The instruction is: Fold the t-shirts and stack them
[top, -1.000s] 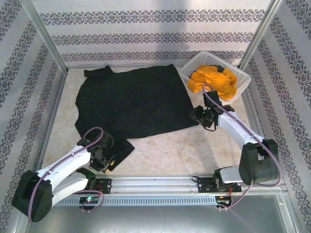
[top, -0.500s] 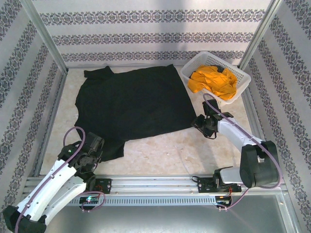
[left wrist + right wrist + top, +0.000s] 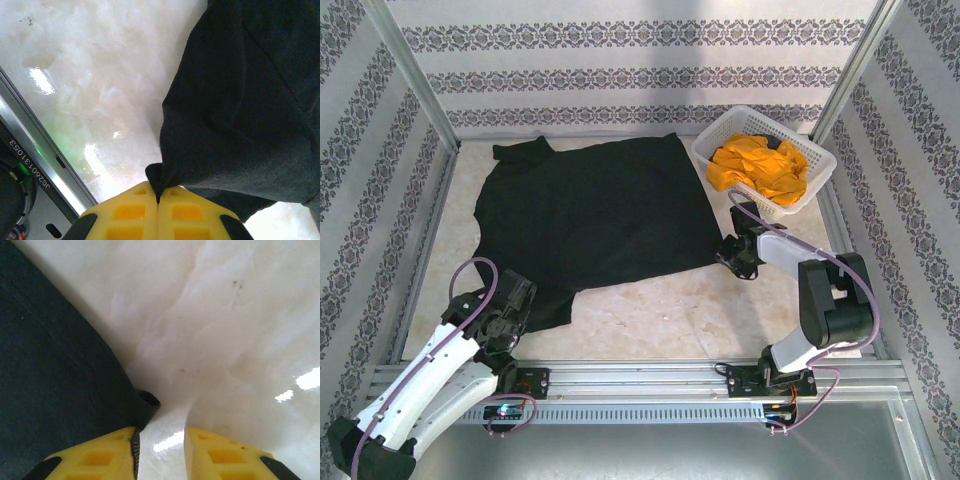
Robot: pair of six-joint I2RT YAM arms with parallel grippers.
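Note:
The black t-shirt lies spread flat over the middle of the pale table. My left gripper is at its near-left corner, yellow jaws shut on a pinch of the black t-shirt, as the left wrist view shows at the left gripper. My right gripper rests at the shirt's near-right corner; in the right wrist view the right gripper stands open, the black t-shirt corner touching its left finger, bare table between the jaws. The orange-yellow t-shirt lies crumpled in the basket.
A white lattice basket sits at the back right. Patterned walls with metal posts enclose the table. A metal rail runs along the near edge. Bare table lies in front of the shirt.
The left arm pulled back toward the near-left, dragging the shirt's near-left corner with it. The right arm folded in, its gripper staying near the shirt's right corner.

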